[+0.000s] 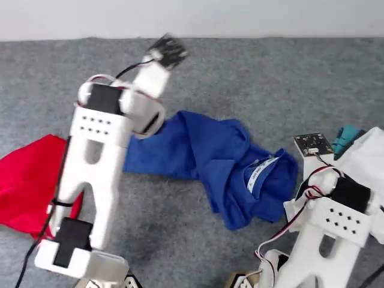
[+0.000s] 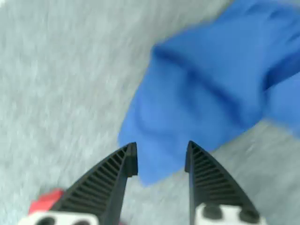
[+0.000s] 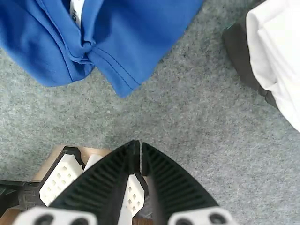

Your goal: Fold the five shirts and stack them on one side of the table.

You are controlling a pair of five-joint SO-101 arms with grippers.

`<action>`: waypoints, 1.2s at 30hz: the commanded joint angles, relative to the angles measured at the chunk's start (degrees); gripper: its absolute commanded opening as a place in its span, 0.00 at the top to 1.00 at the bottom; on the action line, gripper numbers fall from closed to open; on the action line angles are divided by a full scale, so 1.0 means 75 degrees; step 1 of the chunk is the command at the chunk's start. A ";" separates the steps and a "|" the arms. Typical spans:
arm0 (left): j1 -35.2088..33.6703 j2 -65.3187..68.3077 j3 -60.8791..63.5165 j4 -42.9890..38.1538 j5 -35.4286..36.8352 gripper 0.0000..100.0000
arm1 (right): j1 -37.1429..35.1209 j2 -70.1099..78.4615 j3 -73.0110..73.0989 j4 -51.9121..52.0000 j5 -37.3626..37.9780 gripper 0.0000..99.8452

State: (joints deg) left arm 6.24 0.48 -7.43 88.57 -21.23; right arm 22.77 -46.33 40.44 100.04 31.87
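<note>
Blue shirt (image 1: 204, 153) lies crumpled, ungripped.
Left gripper (image 2: 161, 151) fingers spread, empty, over its edge; right gripper (image 3: 140, 145) fingers pressed together, holding nothing.

Table (image 1: 282, 72) being covered across its top by a grey felt-like mat (image 3: 197, 112), a pale plain wall (image 1: 252, 18) being seen beyond the far edge, a strip of light wood (image 3: 42, 166) being exposed at the near edge, everything being lit softly and evenly

Closed right pincer (image 3: 140, 149) near blue shirt (image 3: 117, 42).
</note>
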 commanded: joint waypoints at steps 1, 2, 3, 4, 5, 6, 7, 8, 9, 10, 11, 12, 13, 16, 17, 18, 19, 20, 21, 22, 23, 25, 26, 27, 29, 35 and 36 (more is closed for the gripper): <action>-0.0598 0.0340 0.0627 -0.0352 -0.0832 0.82 | -0.0041 -0.0182 -0.0082 -0.0041 -0.0035 0.99; -0.0668 0.0586 0.0721 -0.0363 -0.0996 0.82 | -0.0041 -0.0182 0.0023 -0.0100 -0.0047 0.99; -0.0715 0.0856 0.0733 -0.0352 -0.1160 0.82 | -0.0041 -0.0182 0.0082 -0.0123 -0.0047 0.99; -0.0727 0.1149 0.0744 -0.0340 -0.1278 0.82 | -0.0041 -0.0193 0.0129 -0.0135 -0.0047 0.99; -0.0785 0.1442 0.0721 -0.0363 -0.1360 0.82 | -0.0041 -0.0193 0.0141 -0.0135 -0.0047 0.99; -0.0832 0.1711 0.0709 -0.0375 -0.1418 0.82 | -0.0041 -0.0193 0.0141 -0.0135 -0.0059 0.99; -0.0867 0.2016 0.0639 -0.0457 -0.1489 0.82 | -0.0041 -0.0193 0.0141 -0.0135 -0.0059 0.99; -0.0891 0.2274 0.0568 -0.0504 -0.1559 0.82 | -0.0041 -0.0193 0.0141 -0.0135 -0.0059 0.99; -0.0949 0.2520 0.0486 -0.0527 -0.1594 0.82 | -0.0041 -0.0193 0.0141 -0.0135 -0.0059 0.99; -0.0985 0.2731 0.0393 -0.0539 -0.1700 0.82 | -0.0041 -0.0193 0.0141 -0.0135 -0.0059 0.99; -0.0996 0.2930 0.0275 -0.0504 -0.1805 0.82 | -0.0041 -0.0193 0.0141 -0.0135 -0.0059 0.99; -0.1008 0.3106 0.0158 -0.0481 -0.1864 0.82 | -0.0041 -0.0193 0.0141 -0.0135 -0.0059 0.99; -0.1008 0.3259 0.0064 -0.0481 -0.1887 0.82 | -0.0041 -0.0193 0.0141 -0.0135 -0.0059 0.99; -0.1020 0.3587 -0.0088 -0.0481 -0.2016 0.82 | -0.0041 -0.0217 0.0141 -0.0135 -0.0059 0.99; -0.1008 0.3704 -0.0135 -0.0481 -0.2063 0.82 | -0.0041 -0.0217 0.0141 -0.0135 -0.0059 0.99; -0.1008 0.3810 -0.0158 -0.0527 -0.2086 0.82 | -0.0041 -0.0217 0.0141 -0.0135 -0.0059 0.99; -0.1008 0.3927 -0.0170 -0.0539 -0.2086 0.82 | -0.0041 -0.0217 0.0141 -0.0135 -0.0059 0.99; -0.1008 0.4056 -0.0193 -0.0539 -0.2098 0.82 | -0.0041 -0.0217 0.0141 -0.0135 -0.0059 0.99; -0.1020 0.4185 -0.0264 -0.0504 -0.2098 0.82 | -0.0041 -0.0217 0.0141 -0.0135 -0.0059 0.99; -0.1078 0.4278 -0.0311 -0.0481 -0.2098 0.82 | -0.0041 -0.0217 0.0141 -0.0135 -0.0059 0.99; -0.1160 0.4349 -0.0358 -0.0469 -0.2086 0.82 | -0.0041 -0.0217 0.0141 -0.0135 -0.0059 0.99; -0.1325 0.4337 -0.0568 -0.0281 -0.2098 0.82 | -0.0041 -0.0217 0.0141 -0.0135 -0.0059 0.99; -0.1383 0.4302 -0.0721 -0.0129 -0.2098 0.82 | -0.0041 -0.0217 0.0141 -0.0135 -0.0059 0.99; -0.1430 0.4243 -0.0908 0.0035 -0.2098 0.82 | -0.0041 -0.0217 0.0141 -0.0135 -0.0047 0.99; -0.1489 0.4091 -0.1319 0.0445 -0.2098 0.82 | -0.0041 -0.0217 0.0141 -0.0135 -0.0047 0.99; -0.1606 0.3833 -0.1940 0.1360 -0.2110 0.76 | -0.0041 -0.0193 0.0141 -0.0147 -0.0047 0.99; -0.1629 0.3892 -0.1940 0.1360 -0.2110 0.76 | -0.0041 -0.0193 0.0141 -0.0147 -0.0047 0.99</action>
State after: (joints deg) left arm -5.27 33.01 -19.65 97.27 -36.35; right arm 22.77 -46.33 41.85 99.60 31.87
